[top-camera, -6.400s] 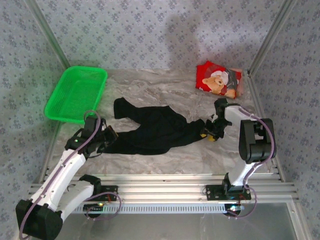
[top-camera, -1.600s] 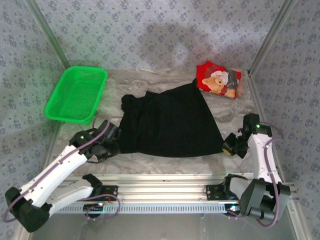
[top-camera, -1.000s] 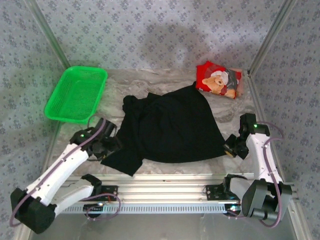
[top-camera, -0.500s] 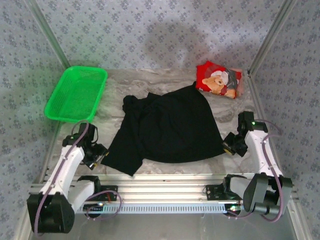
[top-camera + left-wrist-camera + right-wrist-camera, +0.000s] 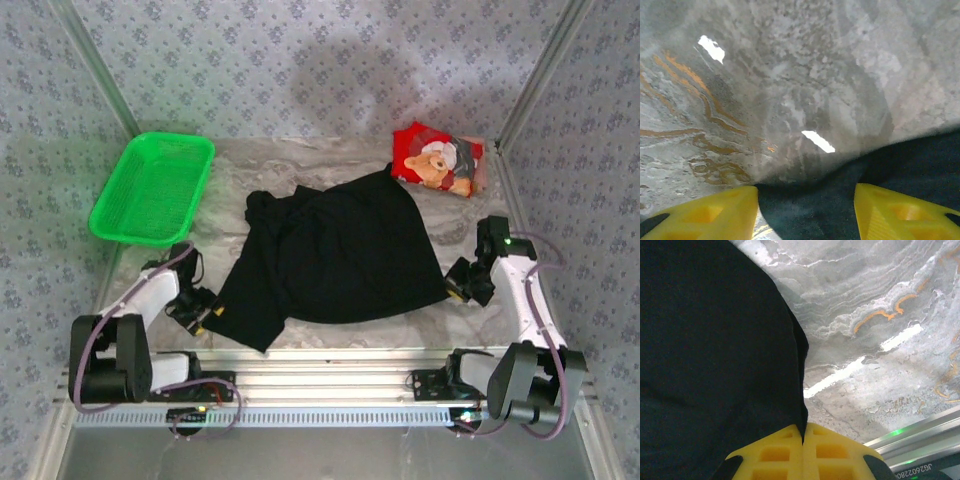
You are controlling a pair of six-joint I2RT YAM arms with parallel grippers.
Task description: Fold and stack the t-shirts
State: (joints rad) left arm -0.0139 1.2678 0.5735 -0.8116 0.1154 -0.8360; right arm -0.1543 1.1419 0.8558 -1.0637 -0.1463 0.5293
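Along the near edge of the grey marble-patterned bench (image 5: 380, 335), both tools work on the plain black cloth t-shirt (image 5: 340, 255), which lies spread over the middle of the bench. At its near left corner the left tool (image 5: 203, 314) sits low with its yellow fingers (image 5: 715, 212) apart. The wrist view shows the dark hem lying between them, not yet pinched. At the near right corner the right tool (image 5: 458, 287) is closed. Its two yellow pads (image 5: 785, 450) are pressed together on the edge of the cloth, so it grips that corner.

What has changed in the last moments is the near left part of the shirt. It was held up by the left tool, and it has been brought down toward the near left corner of the bench as a long pointed flap. The left tool then let it go, moved off toward the left edge, and has now come back to the tip of the flap. The right tool has closed on its corner and moved to the right.

For the task I judge this as spreading, not folding. The body is almost flat, but the far left part is bunched and no fold is made. A fresh hold on the flap seems the next need.

Farther back, the red cloth t-shirt with a printed bear (image 5: 437, 160) lies folded at the far right corner, just beside the far tip of the black one. The green plastic mesh basket (image 5: 150, 190) stands at the far left corner.
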